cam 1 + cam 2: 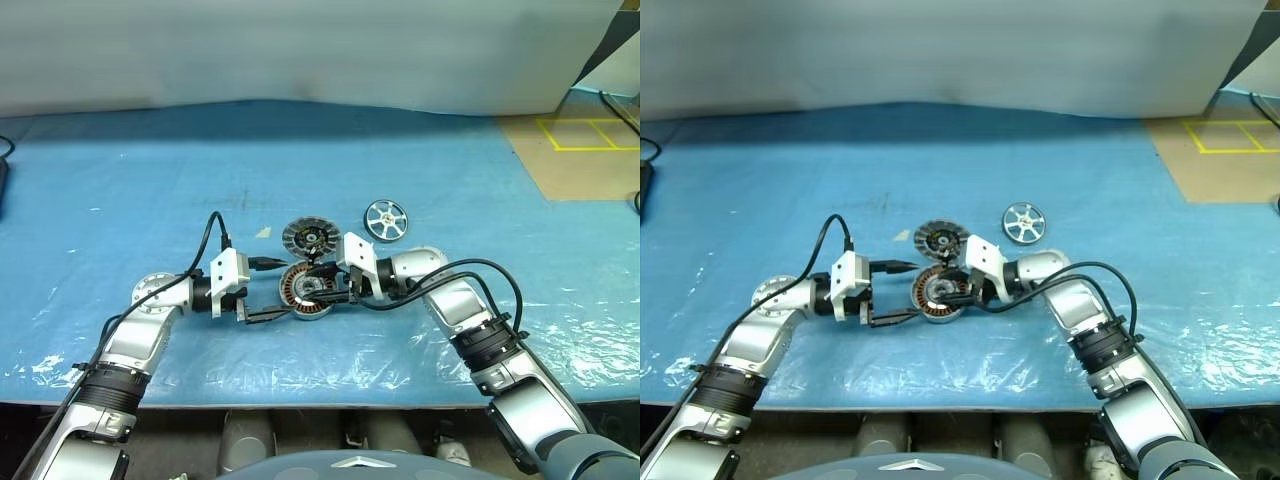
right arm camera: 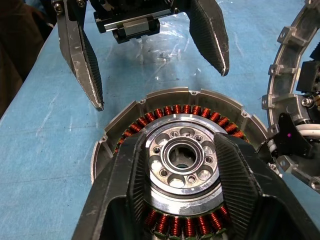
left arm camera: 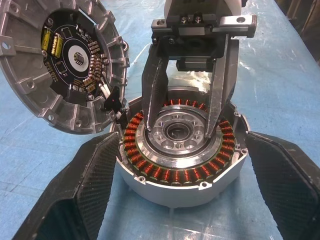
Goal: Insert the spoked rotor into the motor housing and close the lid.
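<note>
Blue plastic sheeting carries my round grey copper-wound motor housing (image 1: pixel 305 296), bracketed untouched by my spread left gripper (image 1: pixel 262 290), my part-spread right gripper (image 1: pixel 325 285) reaching inside; ribbed grey lid (image 1: pixel 307 237) open, next I fetch the shiny spoked rotor (image 1: pixel 386 219) at two o'clock.

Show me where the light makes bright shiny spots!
Left eye view: white glare streaks along the near edge of the crinkly blue plastic table cover. Left wrist view: the silver ring inside the round grey copper-wound motor housing gleams.
</note>
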